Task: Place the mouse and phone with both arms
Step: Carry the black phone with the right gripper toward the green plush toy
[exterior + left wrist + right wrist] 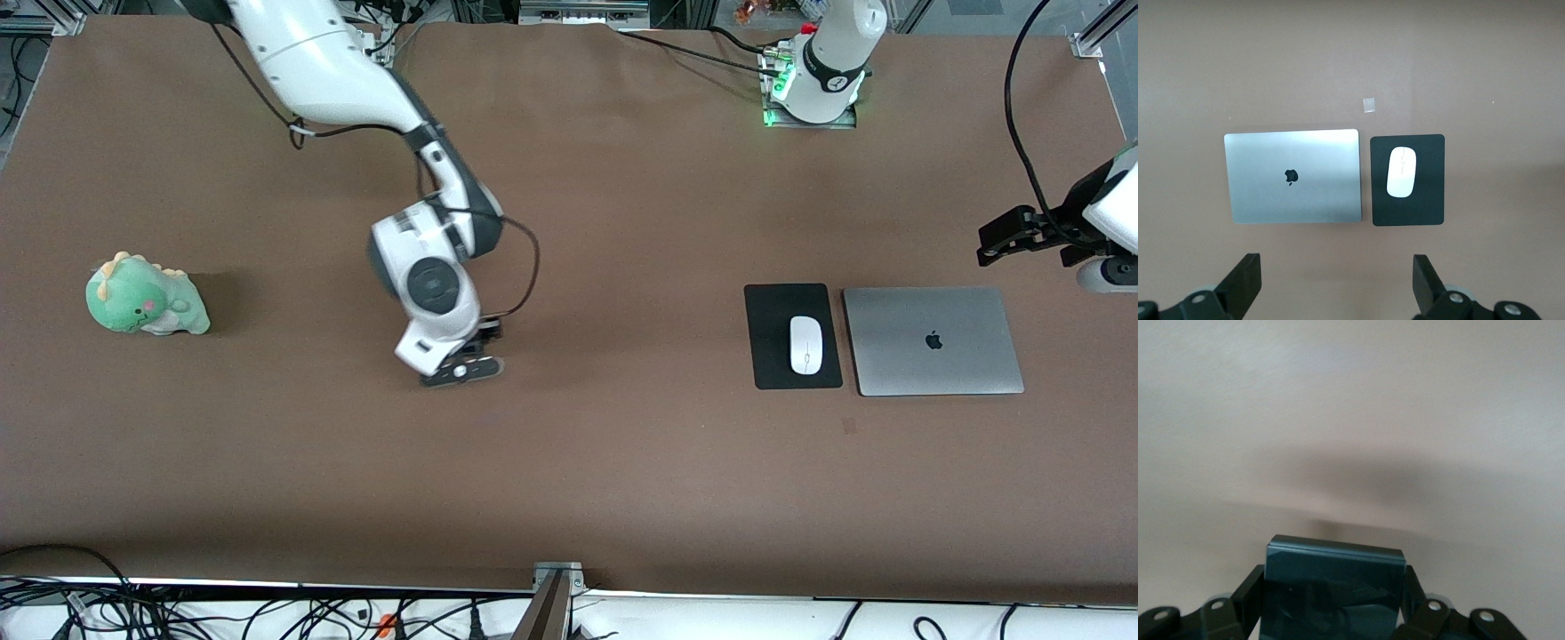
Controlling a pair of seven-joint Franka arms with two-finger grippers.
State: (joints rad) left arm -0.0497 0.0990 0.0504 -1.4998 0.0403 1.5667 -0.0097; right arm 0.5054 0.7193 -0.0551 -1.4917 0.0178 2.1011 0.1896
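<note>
The black phone (1335, 583) sits between the fingers (1253, 592) of my right gripper (1335, 600), which is shut on it. That gripper (462, 364) is low over the middle of the brown table, and its wrist hides the phone in the front view. The white mouse (805, 345) lies on a black pad (766, 347) toward the left arm's end. My left gripper (989, 247) hangs open and holds nothing, up above the table close to the laptop. In its wrist view the mouse (1401, 172) and the pad (1407, 210) lie ahead of the open gripper (1337, 280).
A closed silver laptop (932, 340) lies right beside the pad (1293, 176). A green plush dinosaur (142, 298) sits toward the right arm's end. A small pale tape square (1369, 105) is stuck on the table near the pad. Cables run along the table's near edge.
</note>
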